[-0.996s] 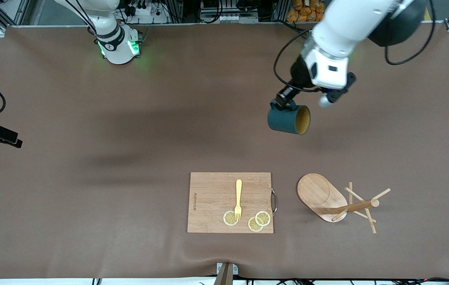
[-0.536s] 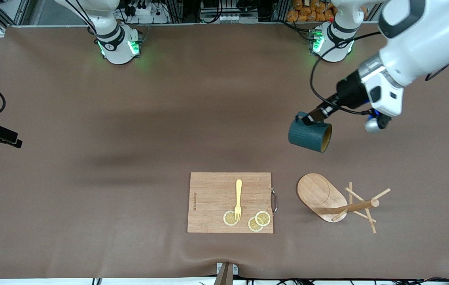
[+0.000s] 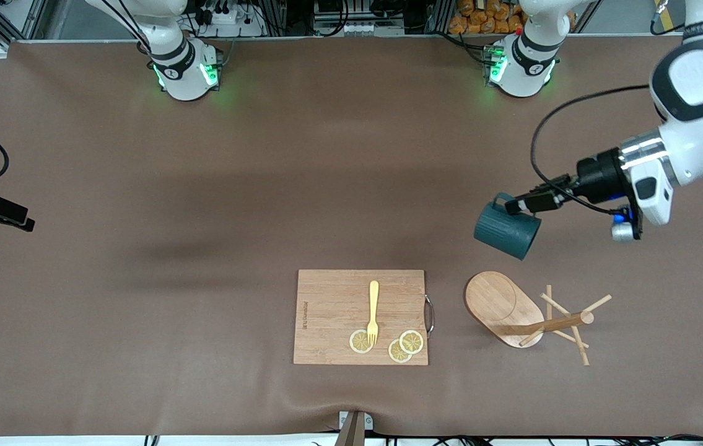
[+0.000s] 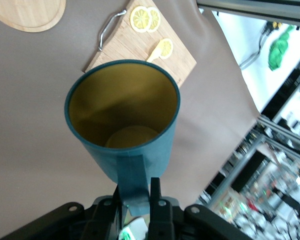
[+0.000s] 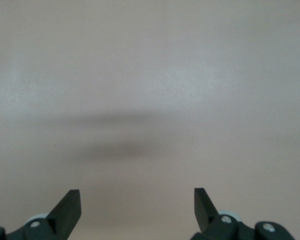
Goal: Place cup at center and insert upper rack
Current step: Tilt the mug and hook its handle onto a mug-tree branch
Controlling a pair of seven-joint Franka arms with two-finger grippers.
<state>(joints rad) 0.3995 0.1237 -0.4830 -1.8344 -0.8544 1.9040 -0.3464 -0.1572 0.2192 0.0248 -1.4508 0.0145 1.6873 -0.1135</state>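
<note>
Front view | left gripper (image 3: 519,204) fingers clamp cup (image 3: 506,232) handle (airborne) | right gripper (image 5: 137,207) fingers apart, arm mostly unseen

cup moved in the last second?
Yes. The cup, held by its handle in the left gripper, has travelled toward the left arm's end of the table and now hangs closer to the upper rack, which stands unmoved.

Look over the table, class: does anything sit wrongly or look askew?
No. The light wooden mug tree stands upright beside the bamboo cutting board, its oval base flat on the table. The left hand holds the dark teal ribbed mug tilted above the table.
</note>
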